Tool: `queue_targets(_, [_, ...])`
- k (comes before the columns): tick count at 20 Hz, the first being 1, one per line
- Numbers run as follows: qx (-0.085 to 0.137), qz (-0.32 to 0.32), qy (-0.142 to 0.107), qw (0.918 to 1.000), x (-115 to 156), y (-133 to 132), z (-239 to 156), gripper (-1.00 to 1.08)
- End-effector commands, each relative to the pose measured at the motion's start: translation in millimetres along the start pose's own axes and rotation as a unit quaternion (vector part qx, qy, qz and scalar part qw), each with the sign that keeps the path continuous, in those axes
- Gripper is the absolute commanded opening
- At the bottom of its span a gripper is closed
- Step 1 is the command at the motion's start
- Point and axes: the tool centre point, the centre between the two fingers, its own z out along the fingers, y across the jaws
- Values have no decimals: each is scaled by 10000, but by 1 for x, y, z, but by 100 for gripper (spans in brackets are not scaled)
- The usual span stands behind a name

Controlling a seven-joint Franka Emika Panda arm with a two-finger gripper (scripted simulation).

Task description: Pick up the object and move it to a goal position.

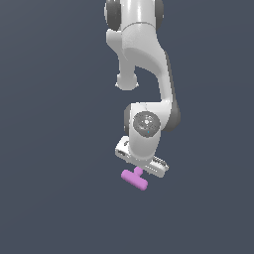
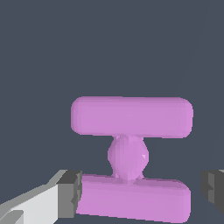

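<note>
pink-purple piece (image 1: 134,178) sits just below the white arm's (image 1: 144,59) hand in the exterior view, shaped like an h: two rounded bars joined by a short stub. only one bar and the stub show clearly from that side; the rest is tucked up under the hand.

pincer (image 1: 141,168) points downward, its body tilted, lower toward the exterior view's right. fingers not distinguishable in the exterior view.

wrist view gives more. piece (image 2: 130,157) fills the middle of the picture. far bar lies clear of the fingers; near bar lies between them. one finger's dark pad (image 2: 70,194) overlaps and hides one end of the near bar. the other pad (image 2: 213,190) stands apart from the opposite end, with a visible gap of dark background between. so the pincer (image 2: 140,192) is open no wider than the bar is long, not fully spanning it lengthwise, with no firm hold shown.

cannot tell whether the piece rests on a counter or hangs free: the background is a flat dark grey-blue everywhere, with no shadow or edge. no goal marker visible in either view.
</note>
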Motion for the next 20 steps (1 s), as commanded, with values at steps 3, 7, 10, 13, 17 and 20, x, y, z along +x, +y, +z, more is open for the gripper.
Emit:
queue_targets(3, [-3,101,11,9999,2,-3,5,100])
queue_targets(7, [-5,84,6,10000,2,-3,6,100])
queue_targets(10, [-4,88,7,10000,2,-3,15,100])
queue_targets(13, [-4,94,8,10000,1,-3,31,100])
queue_targets(17, [-4,103,10,9999,1,-2,50,100])
queue_targets(20, [-3,105,11,9999,2,-3,56,100])
